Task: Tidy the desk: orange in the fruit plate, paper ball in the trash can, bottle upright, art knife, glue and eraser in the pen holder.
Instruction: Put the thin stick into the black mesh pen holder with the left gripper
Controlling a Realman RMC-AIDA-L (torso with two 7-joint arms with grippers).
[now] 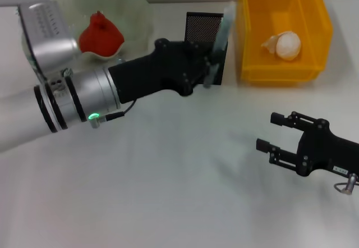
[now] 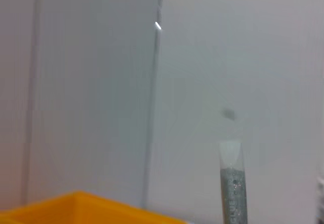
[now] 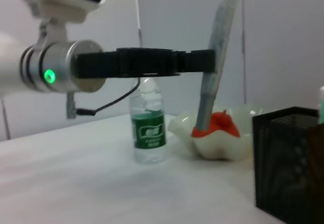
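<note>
Left tool [image 1: 216,63] gripping glue stick [image 1: 220,37], beside pen holder [image 1: 203,32]

Orange [image 1: 101,35] in plate [image 1: 134,7]; paper ball [image 1: 287,45] in bin [image 1: 320,29].

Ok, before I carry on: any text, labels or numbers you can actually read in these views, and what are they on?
Nothing can be read for certain.
Bottle: green label with a pale logo, too blurred to read.
Grey stick held in the left tool: print along it, too blurred in both wrist views.
Left arm housing: rows of small print, too small to read.
Right tool: a white tag on its wrist, too small to read.
</note>
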